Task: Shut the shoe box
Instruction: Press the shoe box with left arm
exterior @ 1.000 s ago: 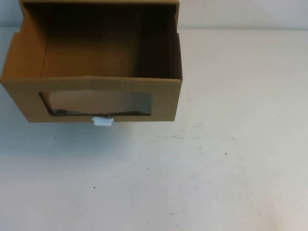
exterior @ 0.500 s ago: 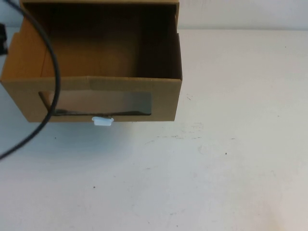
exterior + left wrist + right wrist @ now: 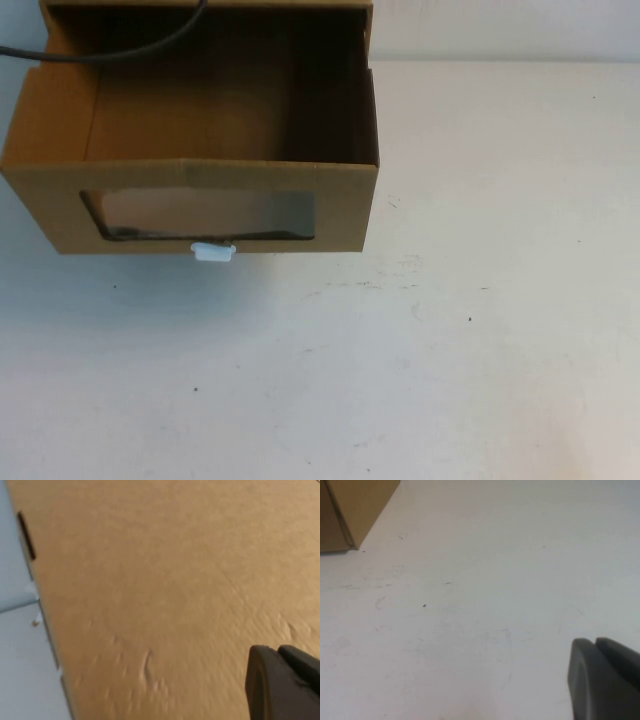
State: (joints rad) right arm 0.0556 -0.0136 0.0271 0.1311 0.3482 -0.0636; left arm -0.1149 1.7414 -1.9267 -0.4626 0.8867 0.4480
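Note:
The shoe box (image 3: 200,205) stands at the table's far left, a brown cardboard drawer pulled out toward me. Its top is open and its inside is bare. The front has a clear window (image 3: 205,213) and a small white pull tab (image 3: 213,252) at the lower edge. Neither gripper shows in the high view. My left gripper (image 3: 277,652) is shut and empty, close over a wide cardboard face of the box (image 3: 150,580). My right gripper (image 3: 595,645) is shut and empty above the bare table, well to the right of the box corner (image 3: 355,510).
A black cable (image 3: 110,53) runs across the box's far left corner in the high view. The white table (image 3: 450,330) stretches in front of the box and to its right. The box's outer sleeve (image 3: 366,25) rises at the far edge.
The black cable swung in over the box's left front half a second ago and now lies up at the far left corner. The box has not moved.

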